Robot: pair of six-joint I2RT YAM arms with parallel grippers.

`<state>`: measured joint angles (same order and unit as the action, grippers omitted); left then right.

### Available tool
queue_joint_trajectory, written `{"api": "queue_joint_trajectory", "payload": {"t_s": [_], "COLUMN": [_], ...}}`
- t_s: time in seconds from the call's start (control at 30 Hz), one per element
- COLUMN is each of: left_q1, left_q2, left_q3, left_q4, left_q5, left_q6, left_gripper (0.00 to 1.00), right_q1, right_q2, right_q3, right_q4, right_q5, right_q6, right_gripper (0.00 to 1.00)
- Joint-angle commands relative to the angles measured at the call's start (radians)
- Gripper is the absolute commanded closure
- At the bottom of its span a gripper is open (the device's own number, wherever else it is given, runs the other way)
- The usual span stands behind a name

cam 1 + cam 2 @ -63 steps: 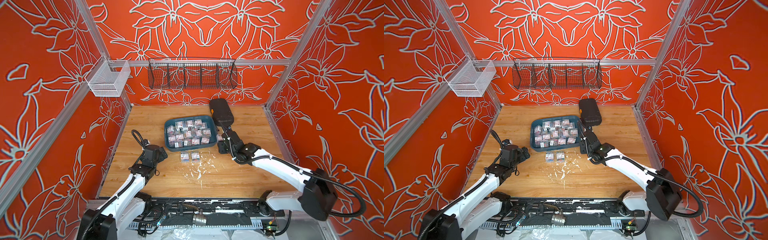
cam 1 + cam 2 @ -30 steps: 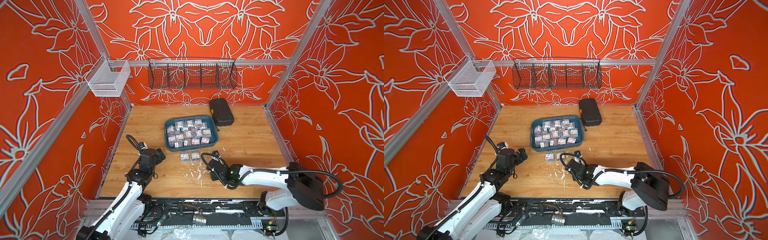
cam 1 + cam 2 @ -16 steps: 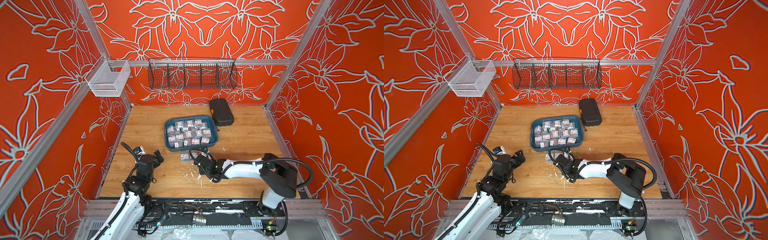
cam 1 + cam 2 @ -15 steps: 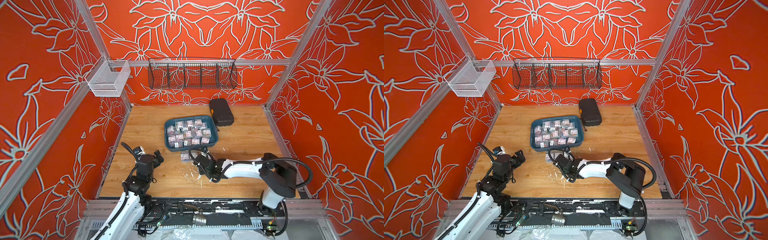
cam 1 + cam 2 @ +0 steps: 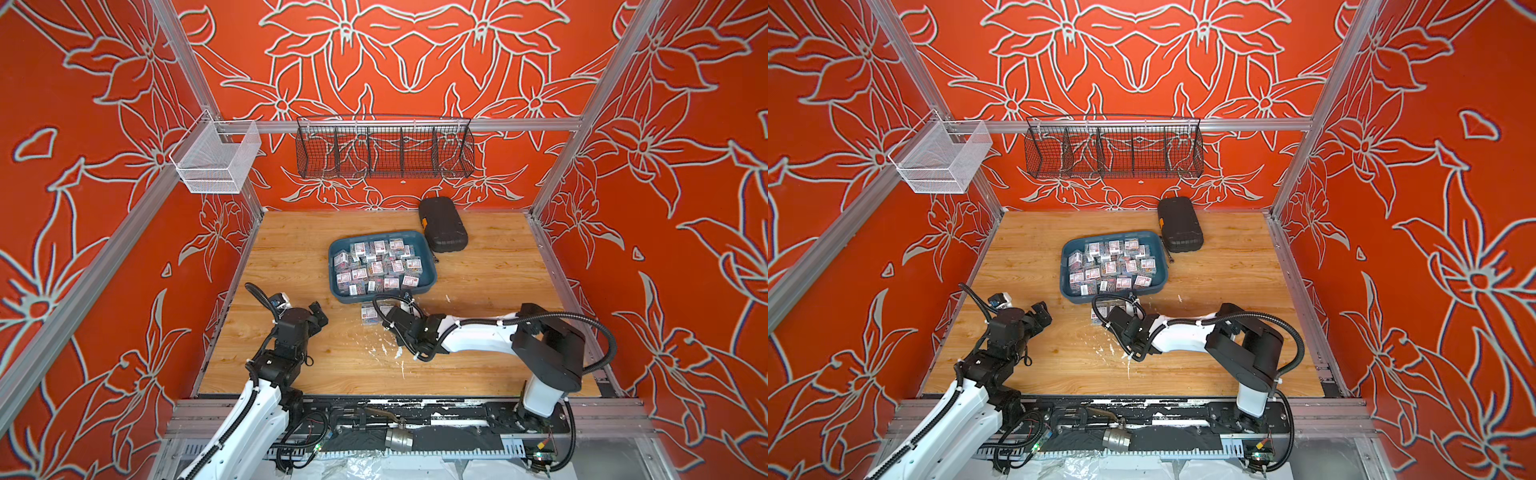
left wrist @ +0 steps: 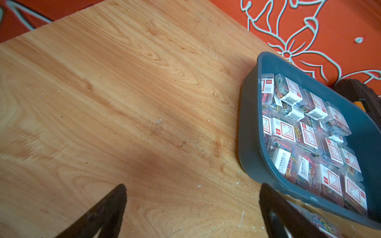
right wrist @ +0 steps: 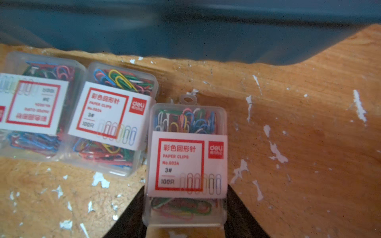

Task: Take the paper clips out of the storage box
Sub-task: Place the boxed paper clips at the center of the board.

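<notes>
Setting down is the step I have in hand. The right gripper (image 7: 185, 208) is clenched on one clear box (image 7: 186, 160) of coloured clips, with its jaws pressing the two long sides at the end nearest the wrist camera. I hold this box low over the table (image 6: 123, 103), just outside the near wall of the storage box (image 7: 185, 31). Beside it lie two boxes (image 7: 111, 119) that are out of the tray, flat on the wood with labels up. One corner of my box is very close to the nearer of them; I cannot tell if they touch. I also cannot tell if my box rests on the wood or hangs slightly above it.

By my judgement the task is only at its beginning. In a top view the paper clips (image 5: 380, 266) fill the storage box (image 5: 426, 253) almost completely, many small boxes lying in disorder, some tilted.

For the next move I must lower until the wood carries the box, then release the jaws and draw the arm straight back, so that a finger does not push the neighbour. After that the arm must rise enough to pass over the tray wall before it reaches for another box.

The left gripper (image 6: 193, 188) is released, jaws spread wide and holding nothing, above bare table beside the tray. I think it could take the boxes on its own side, if I keep the two arms apart.
</notes>
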<state>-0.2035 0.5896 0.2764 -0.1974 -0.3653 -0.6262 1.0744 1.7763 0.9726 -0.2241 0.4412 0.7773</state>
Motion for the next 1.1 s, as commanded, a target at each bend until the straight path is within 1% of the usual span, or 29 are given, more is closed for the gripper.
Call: {"api": "queue_joint_trajectory", "payload": {"t_s": [0.0, 0.03, 0.17, 0.2, 0.27, 0.43, 0.47, 0.57, 0.63, 0.73, 0.8, 0.83, 1.07], "left_q1": [0.004, 0.004, 0.004, 0.004, 0.004, 0.004, 0.004, 0.003, 0.004, 0.004, 0.004, 0.004, 0.004], "left_q2": [0.007, 0.007, 0.012, 0.012, 0.014, 0.015, 0.014, 0.010, 0.008, 0.007, 0.007, 0.008, 0.010], "left_q3": [0.010, 0.010, 0.010, 0.010, 0.010, 0.010, 0.009, 0.009, 0.007, 0.008, 0.008, 0.008, 0.007], "left_q4": [0.010, 0.010, 0.016, 0.018, 0.019, 0.021, 0.019, 0.018, 0.017, 0.017, 0.018, 0.018, 0.019], "left_q5": [-0.016, -0.016, -0.009, -0.007, -0.005, -0.002, -0.003, -0.003, -0.004, -0.004, -0.005, -0.004, -0.007], "left_q6": [-0.007, -0.007, -0.002, 0.000, 0.002, 0.002, 0.003, 0.002, -0.001, -0.001, 0.000, 0.000, 0.000], "left_gripper": [0.03, 0.03, 0.03, 0.03, 0.03, 0.03, 0.02, 0.03, 0.03, 0.03, 0.03, 0.03, 0.02], "right_q1": [-0.005, -0.007, -0.007, -0.007, -0.007, -0.007, -0.007, -0.007, -0.011, -0.033, -0.049, -0.052, -0.063], "right_q2": [0.033, 0.037, 0.008, -0.010, -0.049, -0.181, -0.210, -0.277, -0.296, -0.284, -0.254, -0.242, -0.141], "right_q3": [0.054, 0.062, 0.057, 0.045, 0.020, -0.061, -0.081, -0.128, -0.145, -0.156, -0.158, -0.158, -0.133], "right_q4": [-0.019, -0.030, -0.057, -0.053, -0.050, -0.062, -0.063, -0.060, -0.065, -0.056, -0.041, -0.038, 0.017], "right_q5": [0.049, 0.054, 0.057, 0.054, 0.045, 0.053, 0.057, 0.081, 0.098, 0.087, 0.068, 0.064, 0.012], "right_q6": [0.001, 0.005, 0.012, 0.014, 0.015, 0.032, 0.033, 0.034, 0.035, 0.038, 0.045, 0.050, 0.062], "right_gripper": [0.46, 0.41, 0.26, 0.24, 0.24, 0.30, 0.33, 0.46, 0.50, 0.53, 0.58, 0.59, 0.59]}}
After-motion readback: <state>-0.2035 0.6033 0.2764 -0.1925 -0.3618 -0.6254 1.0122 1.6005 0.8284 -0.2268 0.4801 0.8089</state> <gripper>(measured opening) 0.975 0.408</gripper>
